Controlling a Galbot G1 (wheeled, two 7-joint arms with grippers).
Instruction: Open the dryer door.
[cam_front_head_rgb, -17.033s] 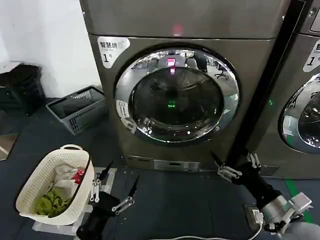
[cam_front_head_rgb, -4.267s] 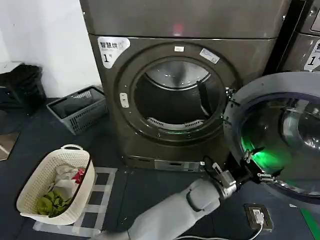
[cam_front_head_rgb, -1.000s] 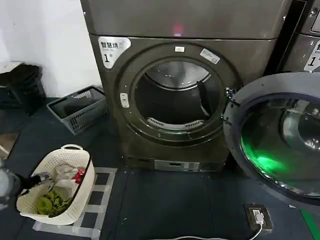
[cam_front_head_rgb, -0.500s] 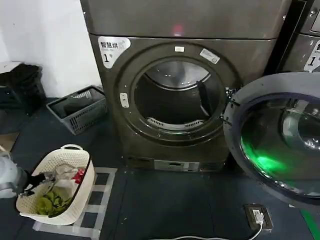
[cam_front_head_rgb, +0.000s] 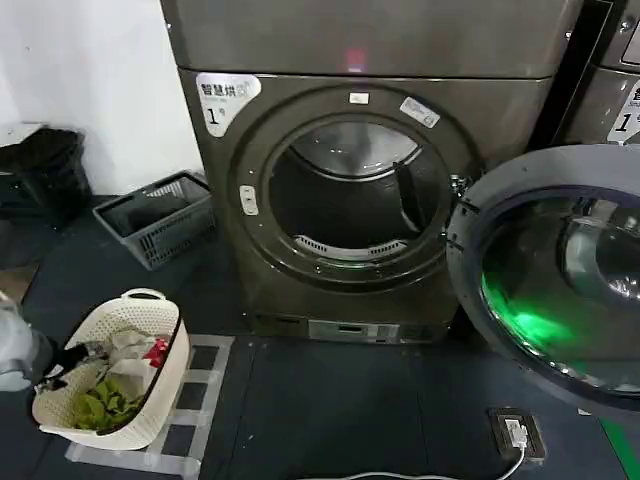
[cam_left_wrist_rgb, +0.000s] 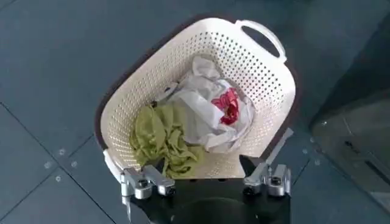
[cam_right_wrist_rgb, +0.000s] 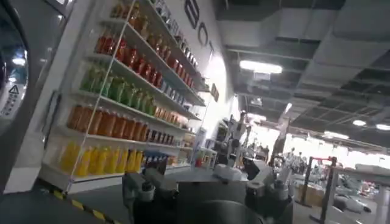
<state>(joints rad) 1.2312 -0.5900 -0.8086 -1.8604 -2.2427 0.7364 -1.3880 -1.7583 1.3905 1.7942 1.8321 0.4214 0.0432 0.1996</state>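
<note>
Dark floor tiles (cam_front_head_rgb: 330, 410) ran up to a grey dryer (cam_front_head_rgb: 300, 60) set against a white wall. At the right of the head view the dryer door (cam_front_head_rgb: 550, 275) stood swung fully open on its right-hand hinge — its grey inner rim and tinted glass faced the room, a green glow on the glass. Left of it, at the frame's centre, the round drum opening (cam_front_head_rgb: 345, 200) gaped, dark inside. A grey crate (cam_front_head_rgb: 155, 215) sat on the floor at mid left. At lower left a cream laundry basket (cam_front_head_rgb: 110, 370) held green, white and red clothes. The left gripper (cam_left_wrist_rgb: 207, 181) hung just over the basket's near rim, fingers apart and empty. The right gripper (cam_right_wrist_rgb: 207, 185) pointed away at shelves of bottles (cam_right_wrist_rgb: 116, 91), fingers apart.
</note>
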